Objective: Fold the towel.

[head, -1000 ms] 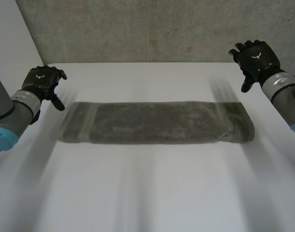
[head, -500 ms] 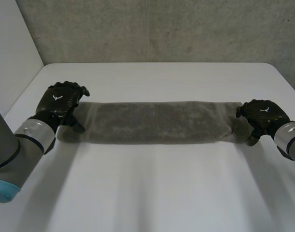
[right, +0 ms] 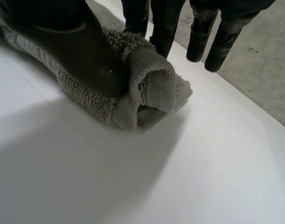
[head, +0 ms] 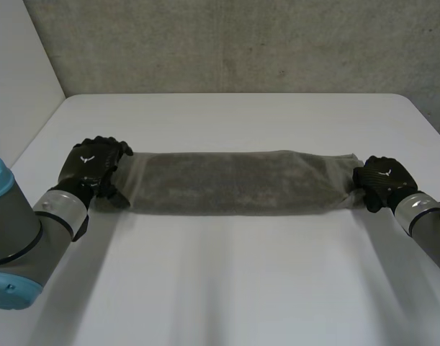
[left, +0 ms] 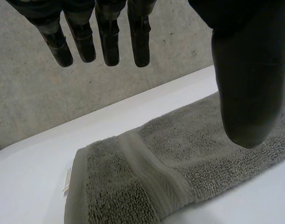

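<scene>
Tag (left: 67,180) on towel (left: 179,158) edge, unreadable

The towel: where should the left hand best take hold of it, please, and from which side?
Probably its short left end, by the woven band, coming down from above with the thumb under the edge. The towel lies flat as a long strip, so its ends are what to bring together; the right hand pinches the other end, and the left hand hovers open over this one.

Grey-brown looped towel (head: 234,182) with a smooth woven band (left: 151,170) across its end; white table (head: 241,288); speckled grey wall (head: 241,43); black left hand (head: 93,164) and right hand (head: 382,180).
</scene>
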You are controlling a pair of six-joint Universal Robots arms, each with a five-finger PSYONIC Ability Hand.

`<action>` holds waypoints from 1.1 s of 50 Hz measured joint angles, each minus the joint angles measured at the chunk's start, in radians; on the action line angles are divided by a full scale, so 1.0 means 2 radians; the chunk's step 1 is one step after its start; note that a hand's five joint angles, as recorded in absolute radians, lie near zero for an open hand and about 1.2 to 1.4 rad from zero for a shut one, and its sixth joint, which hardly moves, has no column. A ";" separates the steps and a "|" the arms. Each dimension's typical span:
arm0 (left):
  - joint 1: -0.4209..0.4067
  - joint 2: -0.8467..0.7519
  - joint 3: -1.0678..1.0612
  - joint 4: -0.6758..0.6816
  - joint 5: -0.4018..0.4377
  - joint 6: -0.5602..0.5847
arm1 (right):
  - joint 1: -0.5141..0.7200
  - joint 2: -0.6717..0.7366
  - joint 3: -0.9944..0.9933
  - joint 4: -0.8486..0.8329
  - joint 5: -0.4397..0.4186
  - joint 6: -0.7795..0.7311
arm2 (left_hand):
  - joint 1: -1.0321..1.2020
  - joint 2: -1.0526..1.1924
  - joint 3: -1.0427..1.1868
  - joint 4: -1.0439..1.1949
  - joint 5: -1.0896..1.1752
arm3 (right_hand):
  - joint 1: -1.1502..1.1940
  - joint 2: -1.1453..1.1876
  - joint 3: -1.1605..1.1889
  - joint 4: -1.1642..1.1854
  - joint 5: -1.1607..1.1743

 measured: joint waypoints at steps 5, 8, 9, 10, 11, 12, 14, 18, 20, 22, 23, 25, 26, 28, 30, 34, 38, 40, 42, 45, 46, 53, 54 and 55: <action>0.001 0.002 -0.006 0.003 0.000 0.000 | -0.008 0.003 -0.001 -0.006 -0.002 -0.001 | 0.000 0.000 0.000 0.000 0.000 | 0.001 0.001 0.000 0.000 0.004; 0.002 0.004 -0.009 0.004 0.000 0.000 | -0.023 0.003 -0.002 -0.003 -0.006 -0.003 | 0.000 0.000 0.000 0.000 0.000 | 0.001 0.001 0.000 0.000 0.004; 0.002 0.004 -0.009 0.005 0.000 0.001 | -0.027 0.003 -0.003 -0.002 -0.008 -0.004 | 0.000 0.000 0.000 0.000 0.000 | 0.001 0.001 0.000 0.000 0.004; 0.003 0.005 -0.010 0.005 0.000 0.001 | -0.036 0.002 -0.004 0.000 -0.011 -0.006 | 0.000 0.000 0.000 0.000 0.000 | 0.001 0.001 0.000 0.000 0.004; 0.003 0.005 -0.010 0.005 0.000 0.001 | -0.043 0.001 -0.005 0.003 -0.015 -0.008 | 0.000 0.000 0.000 0.000 0.000 | 0.001 0.001 0.000 0.000 0.004; 0.004 0.005 -0.011 0.005 0.000 0.001 | -0.053 -0.001 -0.007 0.008 -0.020 -0.010 | 0.000 0.000 0.000 0.000 0.000 | 0.002 0.001 0.000 0.000 0.004; 0.006 0.005 -0.012 0.005 0.000 0.001 | -0.074 -0.004 -0.015 0.019 -0.033 -0.018 | 0.000 0.000 0.000 0.000 0.000 | 0.002 0.001 0.000 0.000 0.004; 0.010 0.005 -0.012 0.005 0.000 0.002 | -0.129 -0.010 -0.052 0.061 -0.066 -0.050 | 0.000 0.000 0.000 0.000 0.000 | 0.003 0.001 0.000 0.000 0.005; 0.012 0.005 -0.012 0.005 0.000 0.002 | -0.149 -0.012 -0.075 0.085 -0.076 -0.068 | 0.000 0.000 0.000 0.000 0.000 | 0.003 0.001 0.000 0.000 0.005; 0.014 0.006 -0.012 0.005 0.000 0.002 | -0.165 -0.014 -0.102 0.109 -0.084 -0.088 | 0.000 0.000 0.000 0.000 -0.001 | 0.004 0.001 0.000 0.000 0.005; 0.015 0.006 -0.012 0.005 0.000 0.002 | -0.173 -0.015 -0.122 0.127 -0.087 -0.102 | 0.000 0.000 0.000 0.000 -0.001 | 0.004 0.001 0.000 0.000 0.005; 0.016 0.007 -0.012 0.005 -0.002 0.002 | -0.176 -0.020 -0.158 0.159 -0.091 -0.122 | 0.000 0.000 0.000 0.000 -0.001 | 0.005 0.001 0.000 0.000 0.005; 0.016 0.007 -0.012 0.005 -0.002 0.002 | -0.175 -0.021 -0.165 0.164 -0.091 -0.125 | 0.000 0.000 0.000 0.000 -0.001 | 0.005 0.001 0.000 0.000 0.005; 0.016 0.007 -0.012 0.005 -0.003 0.002 | -0.162 -0.029 -0.187 0.183 -0.091 -0.130 | 0.000 0.000 0.000 0.000 -0.001 | 0.005 0.001 0.000 0.000 0.006; 0.016 0.008 -0.012 0.005 -0.005 0.002 | -0.133 -0.042 -0.208 0.197 -0.091 -0.128 | 0.000 0.000 0.000 0.000 -0.001 | 0.005 0.004 0.000 0.000 0.006; 0.016 0.009 -0.012 0.005 -0.007 0.002 | -0.047 -0.058 -0.227 0.203 -0.087 -0.110 | 0.000 0.000 0.000 0.000 -0.001 | 0.005 0.005 0.000 0.000 0.007; 0.016 0.009 -0.012 0.005 -0.007 0.002 | 0.061 -0.050 -0.240 0.195 -0.069 -0.097 | 0.000 0.000 0.000 0.000 -0.001 | 0.005 0.010 0.000 0.000 0.008; 0.015 0.009 -0.012 0.005 -0.007 0.002 | 0.115 -0.038 -0.249 0.189 -0.056 -0.093 | 0.000 0.000 0.000 0.000 -0.001 | 0.005 0.010 0.000 0.000 0.008; 0.015 0.009 -0.012 0.005 -0.007 0.002 | 0.181 -0.017 -0.264 0.179 -0.036 -0.089 | 0.000 -0.001 0.000 0.000 -0.001 | 0.005 0.010 0.000 0.000 0.008; 0.015 0.009 -0.012 0.005 -0.007 0.002 | 0.259 0.024 -0.290 0.167 -0.012 -0.088 | 0.000 -0.001 0.000 0.000 -0.001 | 0.005 0.010 0.000 0.000 0.008; 0.016 0.008 -0.012 0.005 -0.007 0.003 | 0.286 0.044 -0.303 0.162 -0.004 -0.088 | 0.000 -0.001 0.000 0.000 -0.001 | 0.005 0.010 0.000 0.000 0.008; 0.017 0.008 -0.012 0.005 -0.007 0.004 | 0.380 0.160 -0.374 0.154 0.028 -0.094 | 0.000 -0.002 0.000 0.000 -0.001 | -0.132 -0.129 0.000 0.000 -0.127; 0.017 0.008 -0.012 0.005 -0.007 0.004 | 0.382 0.165 -0.378 0.153 0.031 -0.094 | -0.002 -0.002 0.000 0.000 -0.001 | -0.162 -0.158 0.000 0.000 -0.158; 0.017 0.008 -0.012 0.005 -0.007 0.004 | 0.386 0.173 -0.383 0.153 0.040 -0.092 | -0.004 -0.002 0.000 0.000 -0.001 | -0.216 -0.209 0.000 0.000 -0.218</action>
